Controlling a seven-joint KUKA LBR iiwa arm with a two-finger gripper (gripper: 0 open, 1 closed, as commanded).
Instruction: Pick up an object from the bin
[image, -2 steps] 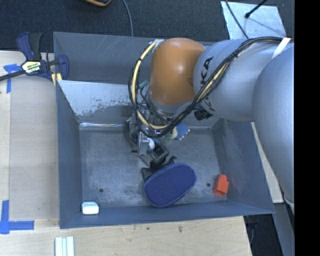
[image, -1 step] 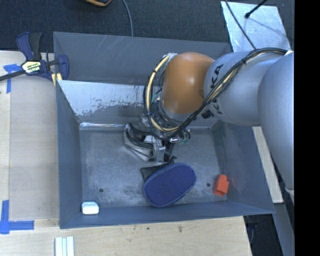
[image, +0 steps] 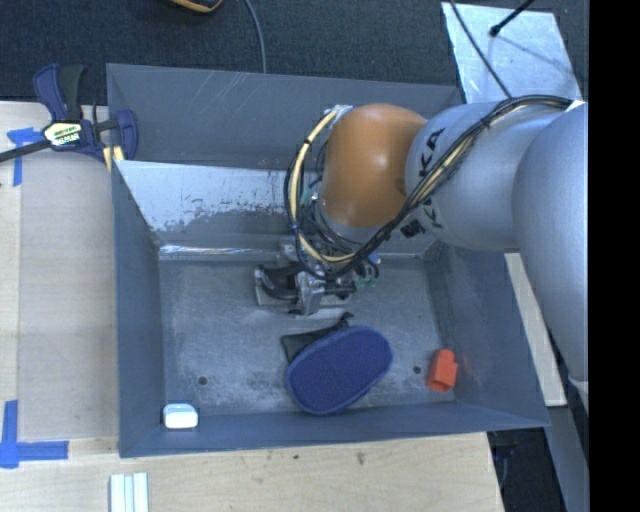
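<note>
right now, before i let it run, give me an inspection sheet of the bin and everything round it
surface: grey bin floor, scuffed and speckled
job's things: blue oval pad front middle, lying partly over a black flat piece; orange block front right; white block front left corner
clutter: nothing seen
grippers: gripper down near the floor's middle, just behind the pad
cables: yellow and black cables loop round the orange cover on the wrist
surroundings: blue clamp at the bin's back left; blue tape on the wooden surface at left
</note>
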